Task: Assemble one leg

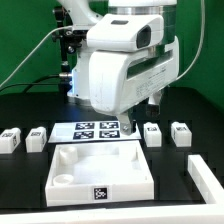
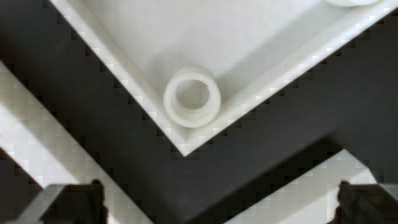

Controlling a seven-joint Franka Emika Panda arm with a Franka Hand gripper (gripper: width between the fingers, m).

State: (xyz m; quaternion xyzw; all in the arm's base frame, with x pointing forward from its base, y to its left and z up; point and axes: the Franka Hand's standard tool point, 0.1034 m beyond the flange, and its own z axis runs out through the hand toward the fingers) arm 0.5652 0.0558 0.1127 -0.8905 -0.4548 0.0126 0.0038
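Four small white legs with tags stand on the black table: two at the exterior view's left [image 1: 10, 138] [image 1: 37, 137] and two at the right [image 1: 152, 133] [image 1: 180, 132]. The large white square tabletop [image 1: 100, 170] lies in front, between them. My gripper [image 1: 149, 104] hangs near the tabletop's front right corner, its fingers showing below the white hand body. In the wrist view the gripper [image 2: 217, 208] is open and empty. Its dark fingertips [image 2: 71, 205] show on both sides. Below them lies a tabletop corner [image 2: 267, 60] with a round socket [image 2: 192, 97]. No leg shows in the wrist view.
The marker board [image 1: 98, 129] lies behind the tabletop. A white raised piece [image 1: 206, 176] sits at the exterior view's lower right. Cables and the arm's base stand at the back, in front of a green backdrop.
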